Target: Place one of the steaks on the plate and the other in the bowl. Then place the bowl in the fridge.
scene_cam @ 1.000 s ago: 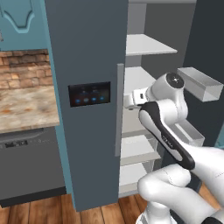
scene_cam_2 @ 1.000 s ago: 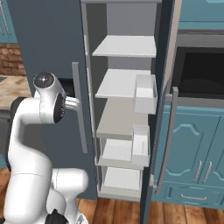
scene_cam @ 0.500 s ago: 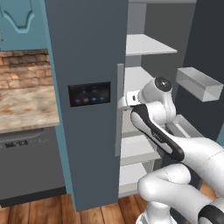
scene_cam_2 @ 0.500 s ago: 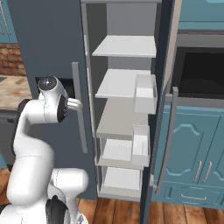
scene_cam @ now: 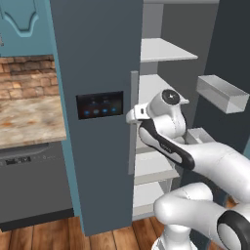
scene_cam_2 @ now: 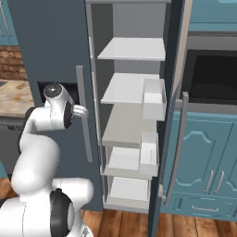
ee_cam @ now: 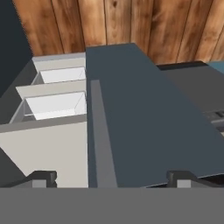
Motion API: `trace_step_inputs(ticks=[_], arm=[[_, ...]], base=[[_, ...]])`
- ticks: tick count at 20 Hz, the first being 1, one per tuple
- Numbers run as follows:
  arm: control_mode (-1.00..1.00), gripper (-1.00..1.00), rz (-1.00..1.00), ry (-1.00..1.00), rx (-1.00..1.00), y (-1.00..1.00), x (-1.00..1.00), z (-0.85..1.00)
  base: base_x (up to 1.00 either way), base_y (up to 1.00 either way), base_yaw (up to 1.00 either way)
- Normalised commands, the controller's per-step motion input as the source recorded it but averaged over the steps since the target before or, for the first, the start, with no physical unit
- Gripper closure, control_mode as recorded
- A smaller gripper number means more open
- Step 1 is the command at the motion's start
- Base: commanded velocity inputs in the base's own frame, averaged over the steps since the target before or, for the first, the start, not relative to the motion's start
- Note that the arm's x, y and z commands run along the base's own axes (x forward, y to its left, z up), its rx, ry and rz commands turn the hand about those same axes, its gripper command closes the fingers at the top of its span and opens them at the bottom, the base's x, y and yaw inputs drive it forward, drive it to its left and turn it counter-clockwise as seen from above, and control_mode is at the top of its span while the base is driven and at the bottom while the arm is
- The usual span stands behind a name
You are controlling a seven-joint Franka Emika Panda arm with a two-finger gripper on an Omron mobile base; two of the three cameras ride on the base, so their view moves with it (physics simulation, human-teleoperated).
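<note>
Hand view looks down the closed left door of the fridge (ee_cam: pixel 144 118), the gripper (ee_cam: pixel 111 177) spread wide and holding nothing. Its right door stands open on bare pale shelves (scene_cam_2: pixel 134 48). No bowl sits on them, so the last step looks undone; where the steaks, plate and bowl are, I cannot tell.

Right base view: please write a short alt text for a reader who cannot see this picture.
A fridge stands with its right door swung open, showing pale shelves and door bins. The white arm rises at lower left, its hand near the closed left door's handle.
</note>
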Motion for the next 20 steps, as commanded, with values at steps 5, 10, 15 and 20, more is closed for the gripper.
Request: trace_step_inputs(ticks=[5, 10, 15, 20], arm=[[-1.00, -1.00, -0.03, 0.00, 0.00, 0.00, 0.22, -0.16], [-1.00, -1.00, -0.01, 0.00, 0.00, 0.00, 0.29, -0.08], [-1.00, -1.00, 0.00, 0.00, -0.03, 0.00, 0.38, -0.10], [-1.00, -1.00, 0.00, 0.00, -0.06, 0.00, 0.35, -0.16]], base=[[0.00, 0.00, 0.00], [0.00, 0.00, 0.00], [0.00, 0.00, 0.00], [0.00, 0.00, 0.00]])
